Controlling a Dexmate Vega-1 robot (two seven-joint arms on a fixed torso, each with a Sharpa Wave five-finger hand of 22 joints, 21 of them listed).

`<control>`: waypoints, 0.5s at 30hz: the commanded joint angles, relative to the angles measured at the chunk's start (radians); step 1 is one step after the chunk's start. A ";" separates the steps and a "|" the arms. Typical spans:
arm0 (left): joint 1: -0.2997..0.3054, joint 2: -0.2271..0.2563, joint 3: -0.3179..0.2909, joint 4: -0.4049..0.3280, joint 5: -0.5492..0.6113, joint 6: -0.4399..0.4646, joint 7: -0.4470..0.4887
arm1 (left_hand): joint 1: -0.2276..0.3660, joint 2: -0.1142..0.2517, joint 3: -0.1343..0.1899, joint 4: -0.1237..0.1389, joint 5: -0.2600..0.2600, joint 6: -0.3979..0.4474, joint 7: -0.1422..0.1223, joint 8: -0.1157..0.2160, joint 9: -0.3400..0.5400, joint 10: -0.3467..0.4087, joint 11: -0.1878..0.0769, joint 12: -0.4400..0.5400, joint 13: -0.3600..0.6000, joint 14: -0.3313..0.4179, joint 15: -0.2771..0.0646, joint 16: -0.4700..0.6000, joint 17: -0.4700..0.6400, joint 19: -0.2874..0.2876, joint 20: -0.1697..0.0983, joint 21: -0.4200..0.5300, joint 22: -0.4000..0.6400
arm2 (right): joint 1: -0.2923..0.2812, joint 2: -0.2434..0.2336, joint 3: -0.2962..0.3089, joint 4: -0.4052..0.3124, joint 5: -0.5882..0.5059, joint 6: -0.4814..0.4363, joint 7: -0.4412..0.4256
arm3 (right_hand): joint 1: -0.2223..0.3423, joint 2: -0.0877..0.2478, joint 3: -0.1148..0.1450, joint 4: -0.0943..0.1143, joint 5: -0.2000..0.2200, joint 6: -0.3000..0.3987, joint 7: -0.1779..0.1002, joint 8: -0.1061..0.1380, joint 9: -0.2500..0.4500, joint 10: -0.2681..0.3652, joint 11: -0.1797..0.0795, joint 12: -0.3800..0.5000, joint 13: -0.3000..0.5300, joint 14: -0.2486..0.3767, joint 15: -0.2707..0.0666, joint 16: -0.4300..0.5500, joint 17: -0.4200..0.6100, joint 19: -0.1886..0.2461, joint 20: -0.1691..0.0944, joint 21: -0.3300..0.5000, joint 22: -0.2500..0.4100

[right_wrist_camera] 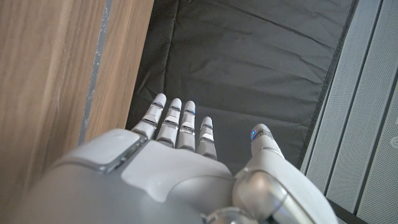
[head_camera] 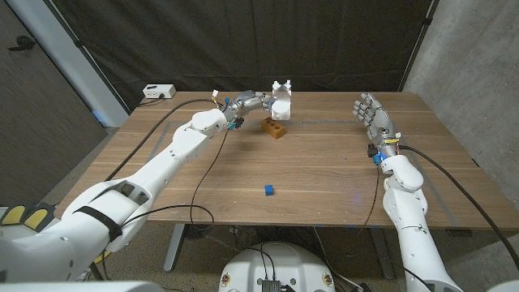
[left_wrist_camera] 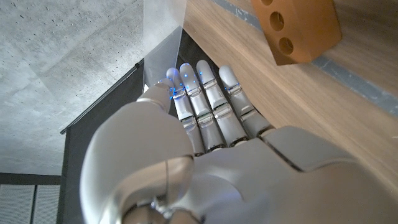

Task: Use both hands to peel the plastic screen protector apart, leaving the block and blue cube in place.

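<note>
While the left hand (head_camera: 250,103) pinches the upright screen protector (head_camera: 281,104) above the wooden block (head_camera: 275,127), the empty, spread right hand (head_camera: 373,118) stands well apart to its right.

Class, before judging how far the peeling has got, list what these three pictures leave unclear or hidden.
- Head view: the screen protector is small and pale; whether its layers have separated cannot be told.
- Left wrist view: the left hand covers its own grip on the sheet; the block is cut off by the frame edge.
- Right wrist view: the right hand shows only its palm side, hiding the back.
</note>
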 commanded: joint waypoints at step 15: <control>0.025 0.099 0.044 -0.185 0.230 -0.038 0.126 | 0.013 -0.035 0.015 -0.007 0.027 0.053 0.014 0.016 -0.013 0.022 -0.017 0.021 0.006 0.032 -0.119 -0.027 -0.005 -0.017 -0.054 0.037 -0.025 | -0.096 -0.040 -0.138 -0.267 -0.389 -0.093 -0.196 | 0.113 -0.017 0.039 -0.054 0.016 0.174 0.006 0.041 0.005 0.172 -0.025 0.053 0.005 0.192 -0.077 0.042 0.008 0.100 -0.002 0.026 0.008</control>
